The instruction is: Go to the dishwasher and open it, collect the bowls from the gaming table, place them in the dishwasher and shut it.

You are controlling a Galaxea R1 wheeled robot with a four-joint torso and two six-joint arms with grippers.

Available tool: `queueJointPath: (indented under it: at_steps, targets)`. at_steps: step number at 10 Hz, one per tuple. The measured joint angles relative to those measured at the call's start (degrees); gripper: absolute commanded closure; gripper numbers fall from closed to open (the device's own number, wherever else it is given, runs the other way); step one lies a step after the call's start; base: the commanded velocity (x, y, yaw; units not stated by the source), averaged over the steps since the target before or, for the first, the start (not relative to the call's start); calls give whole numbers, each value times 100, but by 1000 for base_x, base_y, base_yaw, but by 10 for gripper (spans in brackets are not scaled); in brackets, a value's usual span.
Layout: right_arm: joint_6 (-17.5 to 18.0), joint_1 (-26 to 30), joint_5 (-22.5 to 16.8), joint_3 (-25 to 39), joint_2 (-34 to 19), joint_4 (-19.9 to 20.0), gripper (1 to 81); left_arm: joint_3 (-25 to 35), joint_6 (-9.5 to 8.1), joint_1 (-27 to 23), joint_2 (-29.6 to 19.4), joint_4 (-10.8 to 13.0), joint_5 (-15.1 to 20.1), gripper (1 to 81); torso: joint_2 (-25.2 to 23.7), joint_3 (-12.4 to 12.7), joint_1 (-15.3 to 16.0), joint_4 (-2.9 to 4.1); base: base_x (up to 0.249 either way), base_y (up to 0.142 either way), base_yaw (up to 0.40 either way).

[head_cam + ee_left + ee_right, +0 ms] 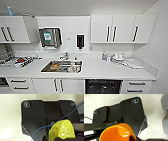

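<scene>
While the robot faces the kitchen wall, its head view looks down on a long white tabletop (100, 71) with a steel sink (62, 66) set into it, dishes lying in the basin. Below the tabletop, right of the sink cabinets, the dishwasher (103, 86) shows a dark open front with racks faintly visible inside. White drawers with dark handles (137, 86) sit just beside it on the right. Upper cabinets (122, 28) hang on the wall, with a paper towel dispenser (50, 37) and a small dark soap dispenser (80, 40) between them. A dish rack (15, 61) stands at the left end, and a cluster of white dishes (117, 58) lies toward the right end.

From the left wrist, a yellow-green bowl (64, 130) sits tilted close against the dark robot plate, its inside speckled with pale spots, and a thin blue cable (50, 126) crosses in front. I cannot tell how the left claw's fingers stand.

From the right wrist, an orange bowl (117, 134) shows large and glossy just under the dark plate, its rim turned toward the camera. I cannot tell the right claw's state either.
</scene>
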Motion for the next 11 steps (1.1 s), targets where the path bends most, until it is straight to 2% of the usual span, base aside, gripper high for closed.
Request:
queueJointPath:
  at_steps: [6, 11]
  targets:
    - [2, 16, 0, 0, 2, 0, 811, 0, 0, -7, 0, -2, -2, 811, 0, 0, 2, 0, 104, 0, 0]
    - [0, -4, -11, -6, 0, 0, 811, 0, -2, 33, -20, -2, -6, 811, 2, 0, 2, 0, 0, 0, 0]
